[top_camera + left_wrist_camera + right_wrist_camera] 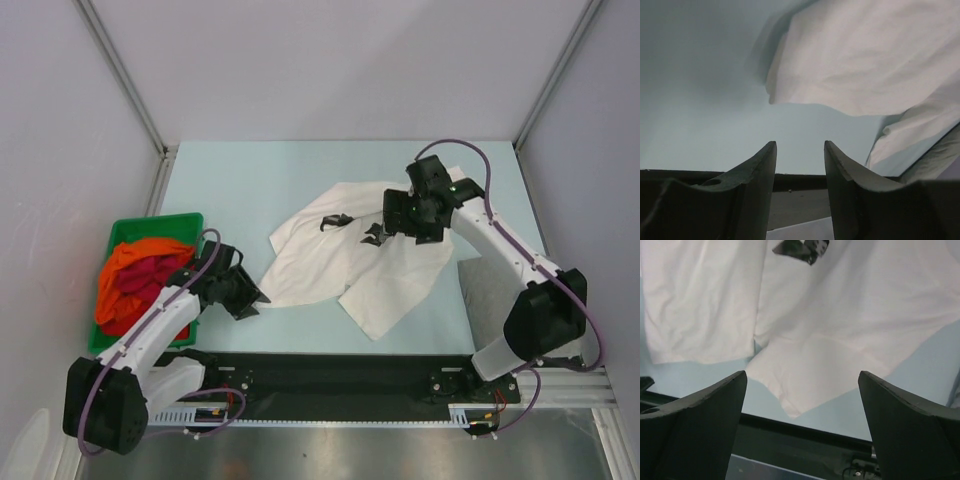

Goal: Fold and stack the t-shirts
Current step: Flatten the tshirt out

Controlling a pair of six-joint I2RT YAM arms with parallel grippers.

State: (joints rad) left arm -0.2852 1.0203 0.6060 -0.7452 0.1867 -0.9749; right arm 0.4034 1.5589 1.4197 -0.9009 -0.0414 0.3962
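The white t-shirt (350, 262) lies crumpled and partly spread in the middle of the table. It also shows in the left wrist view (865, 60) and the right wrist view (840, 330). My right gripper (380, 234) hovers over its upper middle, open wide and empty (802, 375). My left gripper (250, 300) is beside the shirt's lower left edge, open and empty (800, 145), apart from the cloth. The orange t-shirt (140, 255) and the dark red t-shirt (145, 280) are bunched in the bin. A grey t-shirt (490, 300) lies flat at the right under my right arm.
The green plastic bin (150, 222) stands at the left edge of the table. A small dark mark (334, 221) shows on the white shirt, also in the right wrist view (800, 247). The black base rail (330, 375) runs along the near edge.
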